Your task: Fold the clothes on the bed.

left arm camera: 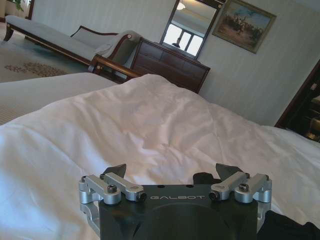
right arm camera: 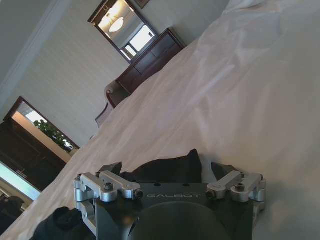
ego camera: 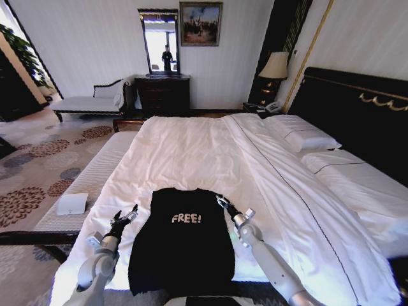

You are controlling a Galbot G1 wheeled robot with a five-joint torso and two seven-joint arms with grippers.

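Lying flat on your bed's (ego camera: 191,150) rumpled white sheets, the soft black T-shirt (ego camera: 182,245) sits between your left gripper (ego camera: 125,215) and right gripper (ego camera: 222,202), both spread wide and holding nothing.

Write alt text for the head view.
A black T-shirt with white "FREE!" lettering lies flat on a white bed. The left gripper and right gripper, both open, sit at its two sides near the top.

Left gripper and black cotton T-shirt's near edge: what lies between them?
Head view: bare white bed sheet separates the open left gripper from the black "FREE!" T-shirt.
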